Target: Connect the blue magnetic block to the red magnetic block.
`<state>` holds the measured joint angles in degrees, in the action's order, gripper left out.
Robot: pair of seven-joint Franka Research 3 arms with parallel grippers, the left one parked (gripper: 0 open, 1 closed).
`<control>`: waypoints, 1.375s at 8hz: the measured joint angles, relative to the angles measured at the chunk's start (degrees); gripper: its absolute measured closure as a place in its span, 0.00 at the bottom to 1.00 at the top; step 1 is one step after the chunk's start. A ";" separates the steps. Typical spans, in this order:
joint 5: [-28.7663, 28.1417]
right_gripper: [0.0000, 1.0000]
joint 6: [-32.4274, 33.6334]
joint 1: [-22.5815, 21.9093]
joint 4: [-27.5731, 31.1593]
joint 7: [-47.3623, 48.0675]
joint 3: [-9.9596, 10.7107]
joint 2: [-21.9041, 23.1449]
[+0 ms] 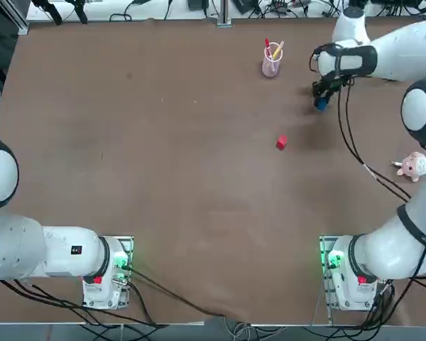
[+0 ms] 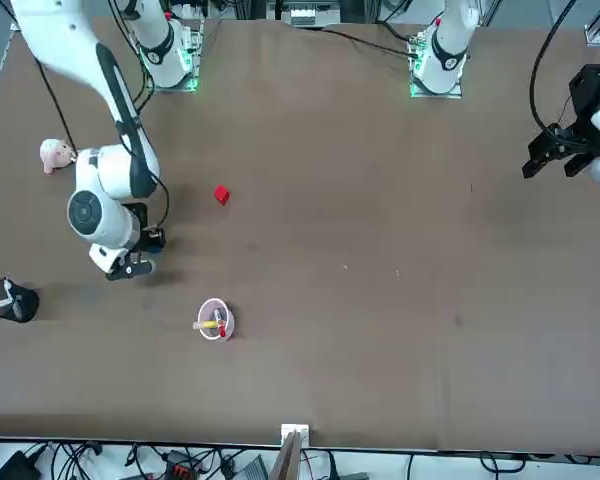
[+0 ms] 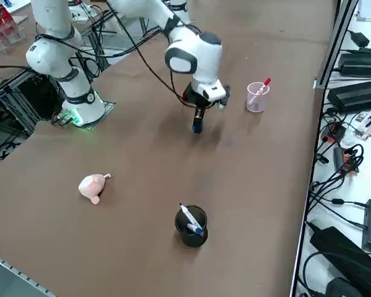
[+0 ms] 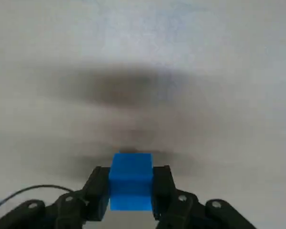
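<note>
And the right end effector (image 4: 131,188) pinches one blue block (image 4: 131,181) above the table (image 1: 192,177), one red block (image 1: 281,142) toward eight o'clock from it!

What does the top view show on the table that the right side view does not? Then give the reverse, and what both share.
Only top: nothing.
Only right side: the black cup holding markers.
Both: the red block, the pink pig toy, the pink cup and the right gripper holding the blue block.
</note>
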<state>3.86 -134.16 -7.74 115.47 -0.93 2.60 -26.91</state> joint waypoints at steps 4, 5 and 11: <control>-0.17 0.53 -1.24 0.17 0.95 1.84 0.15 -0.27; -0.17 0.52 -1.20 0.17 0.96 2.17 0.15 -0.28; -0.18 0.00 9.07 -0.87 -3.54 4.09 -0.13 3.85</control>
<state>3.68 -125.08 -8.61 111.93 3.16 2.47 -23.05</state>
